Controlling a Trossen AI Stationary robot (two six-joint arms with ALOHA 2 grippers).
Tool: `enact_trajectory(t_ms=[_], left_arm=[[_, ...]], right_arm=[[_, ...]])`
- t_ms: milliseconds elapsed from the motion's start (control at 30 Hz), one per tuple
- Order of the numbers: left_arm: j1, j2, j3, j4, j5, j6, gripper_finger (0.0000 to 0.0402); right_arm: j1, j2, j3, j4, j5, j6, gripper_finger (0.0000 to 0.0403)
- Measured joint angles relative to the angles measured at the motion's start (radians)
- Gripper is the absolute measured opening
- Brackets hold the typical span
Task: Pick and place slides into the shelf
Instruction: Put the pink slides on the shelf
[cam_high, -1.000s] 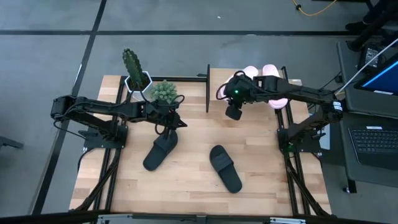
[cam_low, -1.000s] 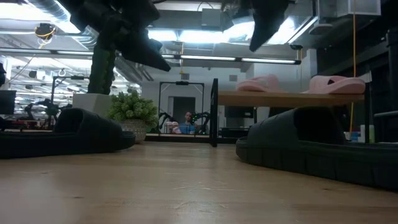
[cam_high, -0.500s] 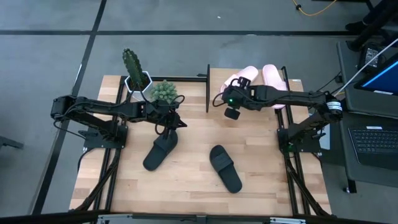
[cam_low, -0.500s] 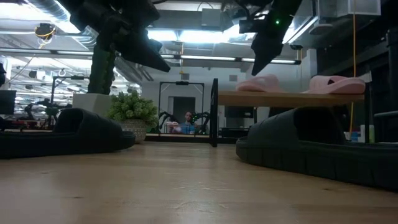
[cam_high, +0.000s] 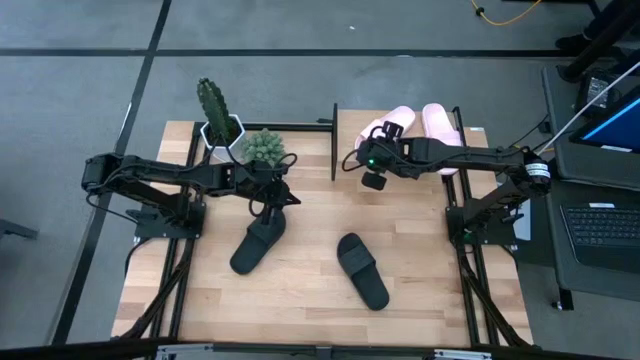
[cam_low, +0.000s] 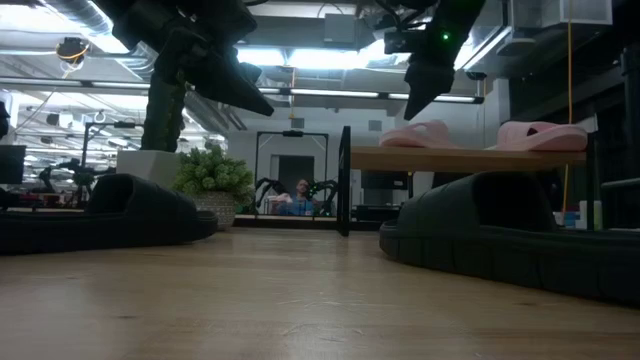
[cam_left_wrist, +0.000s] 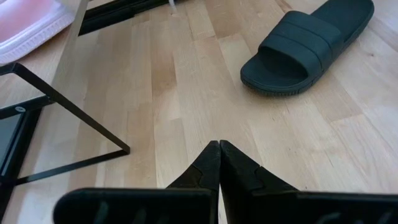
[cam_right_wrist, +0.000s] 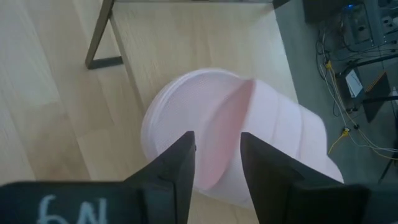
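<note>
Two pale pink slides (cam_high: 392, 124) (cam_high: 440, 122) lie on their soles on the shelf's (cam_low: 460, 157) wooden top. Two black slides (cam_high: 258, 243) (cam_high: 362, 270) lie on the table. My right gripper (cam_high: 358, 160) (cam_right_wrist: 216, 140) is open, just off the left pink slide's (cam_right_wrist: 230, 130) end at the shelf's left part; its fingers frame that slide in the right wrist view without visibly touching it. My left gripper (cam_high: 290, 198) (cam_left_wrist: 219, 146) is shut and empty, hovering above the table beside the left black slide's far end.
A cactus (cam_high: 212, 105) and a bushy green plant (cam_high: 263, 147) stand in pots at the table's far left. The shelf's black metal frame (cam_high: 333, 140) rises at the far middle. Bare tabletop lies between and in front of the two black slides.
My right gripper has come down and shifted a little toward the table's left, ending low beside the left pink slide's end; more of both pink slides now shows from above. Over the last half second it has hardly moved. The slides have stayed in place.
</note>
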Motion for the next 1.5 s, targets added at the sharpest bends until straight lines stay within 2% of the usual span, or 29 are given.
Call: enact_trajectory(t_ms=[367,800,933,1167,1500], left_arm=[[0.000,0.000,0.000,0.000,0.000,-0.001,0.0000],[0.000,0.000,0.000,0.000,0.000,-0.001,0.0000],[0.000,0.000,0.000,0.000,0.000,-0.001,0.0000],[0.000,0.000,0.000,0.000,0.000,-0.001,0.0000],[0.000,0.000,0.000,-0.001,0.000,-0.002,0.0000]], right_arm=[[-0.003,0.000,-0.068,0.035,0.147,0.029,0.0129],[-0.005,0.000,-0.069,0.029,0.156,0.035,0.0128],[-0.005,0.000,-0.069,0.024,0.156,0.037,0.0100],[-0.005,0.000,-0.069,0.011,0.156,0.033,0.0009],[-0.005,0.000,-0.069,-0.080,0.174,0.073,0.0005]])
